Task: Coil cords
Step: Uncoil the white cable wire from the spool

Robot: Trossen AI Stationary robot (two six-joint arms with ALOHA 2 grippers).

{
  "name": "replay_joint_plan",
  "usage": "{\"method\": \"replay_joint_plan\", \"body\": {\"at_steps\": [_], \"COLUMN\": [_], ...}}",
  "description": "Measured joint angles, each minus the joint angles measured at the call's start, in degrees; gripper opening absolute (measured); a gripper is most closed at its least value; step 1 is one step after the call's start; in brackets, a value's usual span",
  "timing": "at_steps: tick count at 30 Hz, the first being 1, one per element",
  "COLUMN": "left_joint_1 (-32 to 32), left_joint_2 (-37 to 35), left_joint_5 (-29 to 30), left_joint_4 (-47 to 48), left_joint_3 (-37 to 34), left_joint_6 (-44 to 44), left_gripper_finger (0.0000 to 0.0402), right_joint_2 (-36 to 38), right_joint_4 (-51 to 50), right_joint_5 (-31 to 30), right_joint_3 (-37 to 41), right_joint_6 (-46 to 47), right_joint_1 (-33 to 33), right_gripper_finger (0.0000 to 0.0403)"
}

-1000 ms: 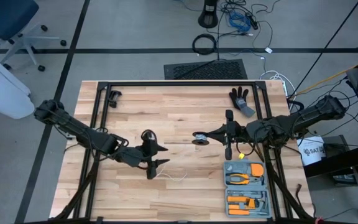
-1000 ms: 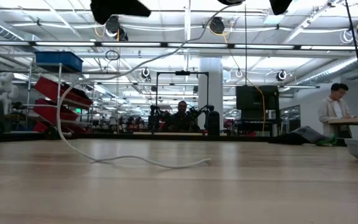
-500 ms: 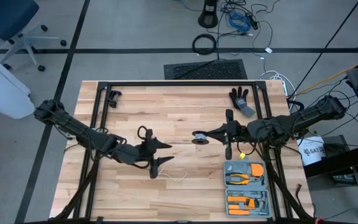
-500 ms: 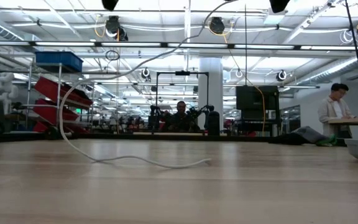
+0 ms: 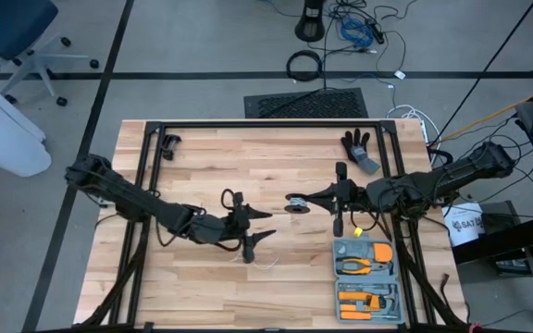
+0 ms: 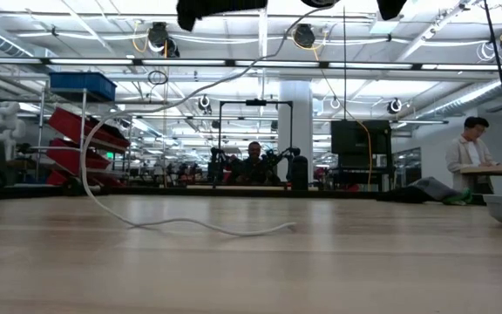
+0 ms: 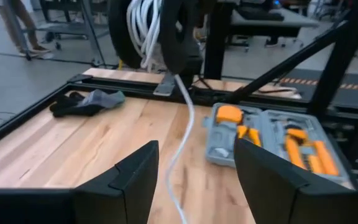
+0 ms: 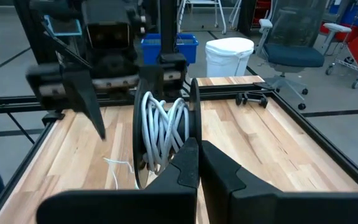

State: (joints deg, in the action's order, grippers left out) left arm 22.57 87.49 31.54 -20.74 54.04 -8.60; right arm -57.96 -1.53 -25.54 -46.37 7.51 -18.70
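A black reel (image 8: 166,127) wound with white cord hangs above the table's middle, and my right gripper (image 8: 196,148) is shut on it. From the reel (image 7: 166,34) the free cord (image 7: 185,124) drops down and passes between the open fingers of my left gripper (image 7: 196,146), which stand apart from it on either side. In the high view my left gripper (image 5: 268,225) is just left of the reel (image 5: 296,203). The cord's loose end (image 5: 265,264) lies on the wooden table, curving along it in the low view (image 6: 199,227). My right gripper holds the reel by the rim of one black disc (image 8: 194,124), pinched at the fingers' free ends. The fingers come nearly level from the table's right side. The reel stands on edge, lifted clear of the table, with the cord trailing slack below it.
A grey case of orange tools (image 5: 368,277) lies at the near right. A black glove (image 5: 359,148) lies at the far right and a small black part (image 5: 167,143) at the far left. Black frame rails (image 5: 266,125) border the table. People sit in the room behind (image 6: 469,153).
My left gripper has moved toward the table's right edge, closer to the reel, and has tipped up nearer to level; it stays open. The reel, my right gripper and the cord on the table have kept still.
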Motion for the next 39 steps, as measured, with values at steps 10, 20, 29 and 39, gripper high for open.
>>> {"method": "replay_joint_plan", "body": {"at_steps": [10, 20, 29, 39], "left_joint_1": [-1.7, -3.1, -3.3, -3.3], "left_joint_2": [3.0, 3.0, 3.0, 3.0], "left_joint_5": [-0.2, -5.8, -6.5, -10.3], "left_joint_4": [-6.0, -5.9, -5.3, -4.3], "left_joint_3": [0.0, 0.0, 0.0, 0.0], "left_joint_6": [0.0, -0.1, -1.5, 0.0], "left_gripper_finger": [0.0215, 0.0215, 0.0215, 0.0215], "right_joint_2": [0.0, 0.0, 0.0, 0.0], "right_joint_4": [0.3, 1.7, 1.7, 1.7], "right_joint_5": [0.0, 0.0, 0.0, 0.0], "right_joint_3": [0.0, 0.0, 0.0, 0.0], "right_joint_6": [-0.8, -1.3, -1.3, -1.2], "right_joint_1": [0.0, 0.3, 0.3, 0.3], "right_gripper_finger": [0.0000, 0.0000, 0.0000, 0.0000]}}
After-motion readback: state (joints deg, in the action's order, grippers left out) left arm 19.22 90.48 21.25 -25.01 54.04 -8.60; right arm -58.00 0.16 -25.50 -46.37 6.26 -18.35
